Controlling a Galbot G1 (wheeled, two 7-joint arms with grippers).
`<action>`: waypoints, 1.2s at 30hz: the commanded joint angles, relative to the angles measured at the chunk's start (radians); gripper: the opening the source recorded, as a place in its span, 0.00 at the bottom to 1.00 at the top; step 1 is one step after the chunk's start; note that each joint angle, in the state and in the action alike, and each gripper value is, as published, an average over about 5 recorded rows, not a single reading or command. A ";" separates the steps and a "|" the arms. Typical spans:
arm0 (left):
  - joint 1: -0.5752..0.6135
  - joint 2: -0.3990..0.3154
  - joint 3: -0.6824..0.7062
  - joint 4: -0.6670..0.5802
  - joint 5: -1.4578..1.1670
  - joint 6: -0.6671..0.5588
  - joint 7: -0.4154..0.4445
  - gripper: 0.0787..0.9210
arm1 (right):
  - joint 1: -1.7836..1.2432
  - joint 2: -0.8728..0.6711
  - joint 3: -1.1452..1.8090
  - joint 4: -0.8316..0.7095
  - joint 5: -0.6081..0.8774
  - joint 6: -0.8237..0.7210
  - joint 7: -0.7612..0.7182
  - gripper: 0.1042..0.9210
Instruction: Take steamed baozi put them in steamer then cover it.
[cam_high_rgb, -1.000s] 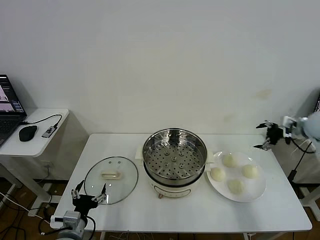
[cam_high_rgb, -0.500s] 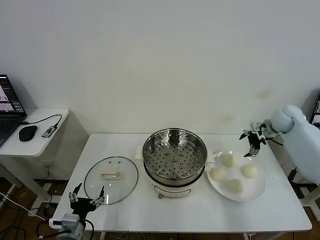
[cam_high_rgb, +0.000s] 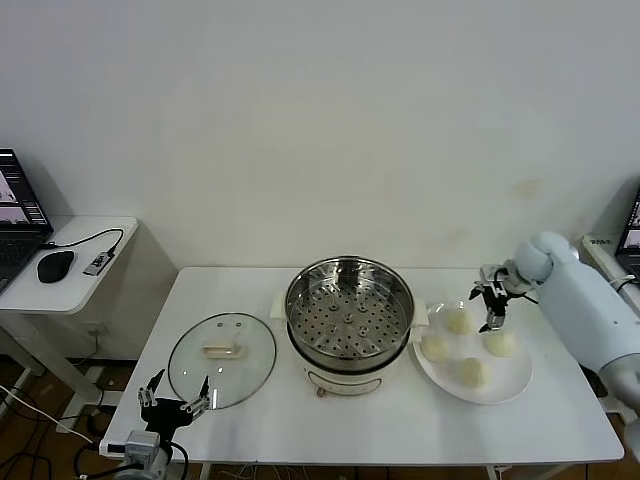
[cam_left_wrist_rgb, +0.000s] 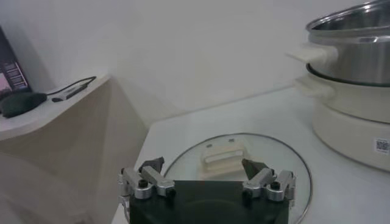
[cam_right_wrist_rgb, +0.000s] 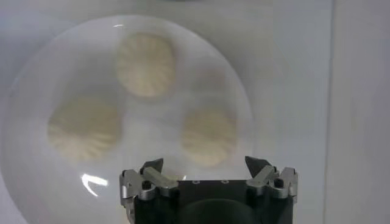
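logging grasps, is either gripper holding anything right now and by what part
Nothing is held. The right gripper hangs open above the cream-white round buns; the left gripper is open near the clear glass lid.

The scene is evenly and brightly lit from above, and only soft shadows are cast on the counter (cam_high_rgb: 330, 420). Bright glints are seen on the steamer (cam_high_rgb: 348, 312). The plate (cam_right_wrist_rgb: 36, 91) and buns are rendered hazy and washed out in the right wrist view.
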 joint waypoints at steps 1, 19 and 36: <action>0.000 0.000 0.002 0.004 0.005 -0.002 0.003 0.88 | -0.005 0.048 -0.001 -0.063 -0.022 0.000 0.062 0.88; -0.002 -0.003 0.007 0.021 0.005 -0.012 0.002 0.88 | -0.002 0.071 -0.004 -0.108 -0.042 0.002 0.085 0.88; -0.004 -0.005 0.008 0.024 0.007 -0.011 0.005 0.88 | 0.006 0.074 -0.009 -0.124 -0.013 -0.006 0.093 0.66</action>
